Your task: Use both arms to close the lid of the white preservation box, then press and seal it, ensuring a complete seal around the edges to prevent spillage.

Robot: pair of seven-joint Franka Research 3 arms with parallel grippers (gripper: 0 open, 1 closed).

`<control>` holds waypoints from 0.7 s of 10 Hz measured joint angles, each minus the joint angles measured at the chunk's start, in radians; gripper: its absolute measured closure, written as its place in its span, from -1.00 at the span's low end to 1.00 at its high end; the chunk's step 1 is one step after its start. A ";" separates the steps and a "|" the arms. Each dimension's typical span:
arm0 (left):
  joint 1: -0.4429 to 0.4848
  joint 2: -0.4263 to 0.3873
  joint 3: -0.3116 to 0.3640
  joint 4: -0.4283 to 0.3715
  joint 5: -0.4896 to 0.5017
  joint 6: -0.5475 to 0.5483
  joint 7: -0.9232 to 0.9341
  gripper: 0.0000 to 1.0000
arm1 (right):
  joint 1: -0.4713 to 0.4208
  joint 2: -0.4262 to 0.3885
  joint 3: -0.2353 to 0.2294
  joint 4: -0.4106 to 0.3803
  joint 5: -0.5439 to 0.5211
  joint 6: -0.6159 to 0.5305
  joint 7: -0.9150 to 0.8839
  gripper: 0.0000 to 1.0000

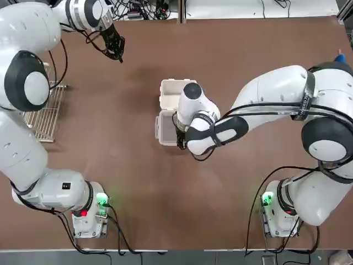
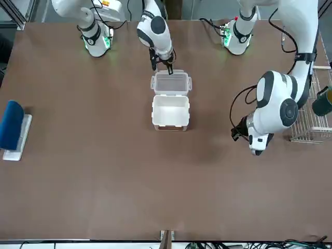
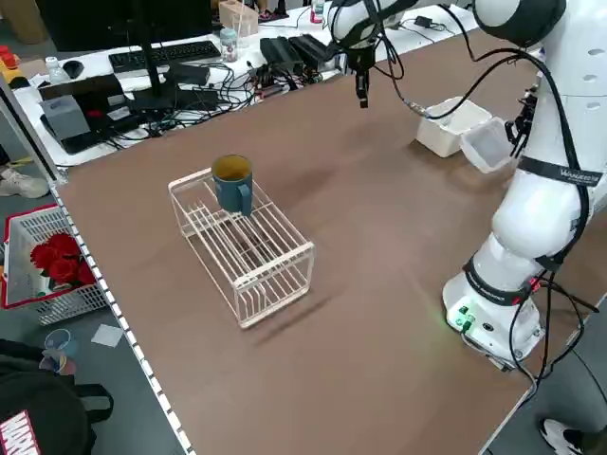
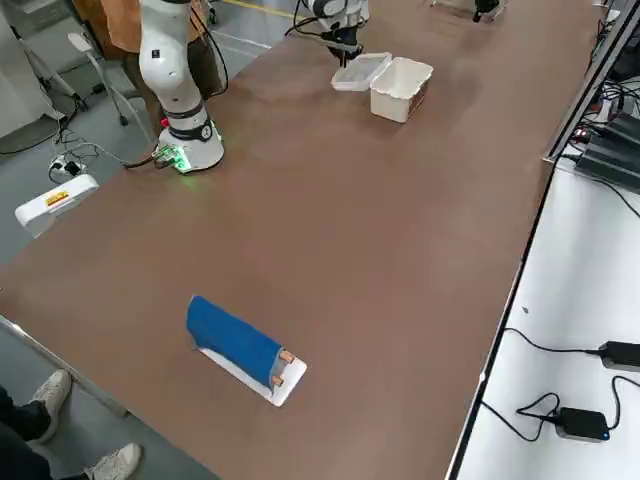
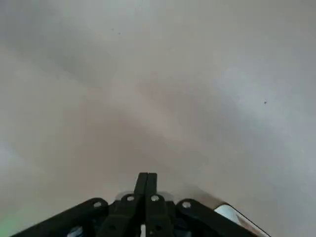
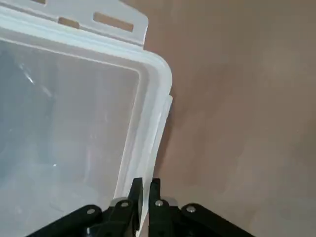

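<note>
Pinching the rim of the lid (image 6: 86, 113) at its side, my right gripper (image 6: 146, 179) has its fingers nearly together, with only a narrow gap that the thin plastic edge fills. It works at the robot's side of the white preservation box (image 2: 170, 111), by a corner of the lid. The box sits near the middle of the table (image 1: 138, 199), open side up, with the lid folded back towards the robot and still joined along one edge.

My left gripper (image 5: 147, 174) has its fingers pressed flat together with nothing between them; it hangs over the table's far left part, well apart from the box and beyond the white wire rack (image 3: 242, 251), where a blue-grey mug (image 3: 232, 185) stands.

As for writing, I see a red-and-white label (image 3: 19, 434) on a black bag (image 3: 57, 403) beside the table, but I cannot make out its words.
</note>
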 joint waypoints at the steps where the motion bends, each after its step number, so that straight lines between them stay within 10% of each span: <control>1: 0.000 0.000 0.000 0.004 0.000 0.000 0.000 0.98 | -0.001 -0.002 0.000 0.020 0.000 -0.040 0.005 0.85; 7: 0.001 -0.001 0.000 0.014 0.000 -0.002 0.000 0.98 | -0.002 -0.016 0.002 0.059 0.002 -0.115 0.019 0.85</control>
